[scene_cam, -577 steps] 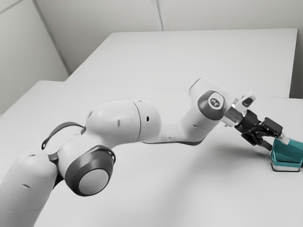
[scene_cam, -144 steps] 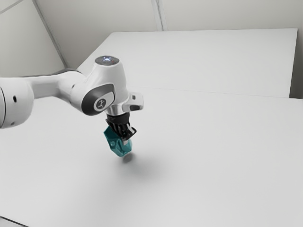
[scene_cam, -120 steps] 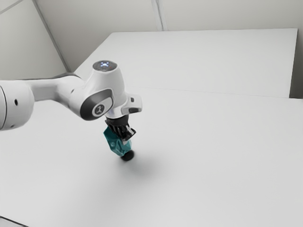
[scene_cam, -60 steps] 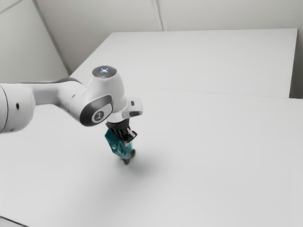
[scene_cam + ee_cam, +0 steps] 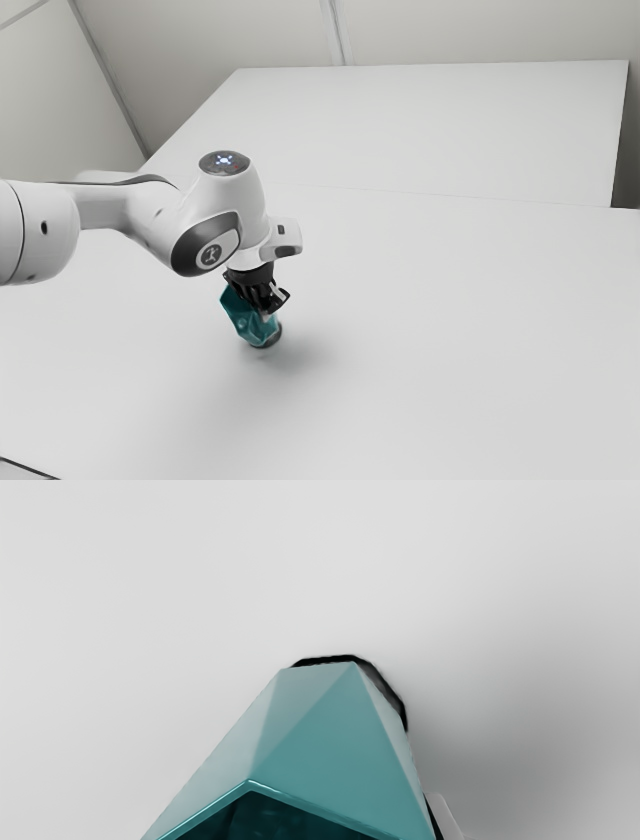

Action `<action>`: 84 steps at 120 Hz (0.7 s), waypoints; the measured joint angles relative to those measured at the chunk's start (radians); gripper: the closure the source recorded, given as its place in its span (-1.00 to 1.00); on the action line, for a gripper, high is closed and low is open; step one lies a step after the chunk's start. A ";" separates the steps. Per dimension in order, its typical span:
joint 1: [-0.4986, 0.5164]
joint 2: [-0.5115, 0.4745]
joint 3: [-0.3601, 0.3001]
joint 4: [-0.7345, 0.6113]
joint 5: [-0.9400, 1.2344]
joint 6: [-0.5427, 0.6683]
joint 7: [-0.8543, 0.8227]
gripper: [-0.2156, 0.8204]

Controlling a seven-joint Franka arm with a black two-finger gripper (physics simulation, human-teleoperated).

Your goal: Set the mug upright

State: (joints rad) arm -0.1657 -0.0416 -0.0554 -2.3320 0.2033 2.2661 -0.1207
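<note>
The fingers (image 5: 280,297) are squeezing the blue-green mug (image 5: 242,316). It leans a bit, with its black bottom (image 5: 381,684) down by the white table (image 5: 450,350). I can't tell if they touch.

Reached in from the exterior view's left with the arm (image 5: 105,205), roughly level along the forearm. Bent down at the wrist (image 5: 225,205), with small bluish lights lit on the round cap (image 5: 224,162) above. Jutted a white block (image 5: 283,238) toward the exterior view's right. Pointed the black gripper (image 5: 263,306) downward, gripping between the fingers. Showed part of one pale fingertip (image 5: 444,814) at the wrist view's bottom edge.
</note>
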 joint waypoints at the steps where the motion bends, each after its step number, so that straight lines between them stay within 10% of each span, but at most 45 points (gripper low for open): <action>1: 0.000 0.000 0.000 0.000 0.000 0.000 0.000 0.89; 84: 0.000 -0.060 -0.006 0.100 -0.108 -0.097 0.011 -0.33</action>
State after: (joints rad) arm -0.1654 -0.1011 -0.0609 -2.2321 0.0949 2.1695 -0.1093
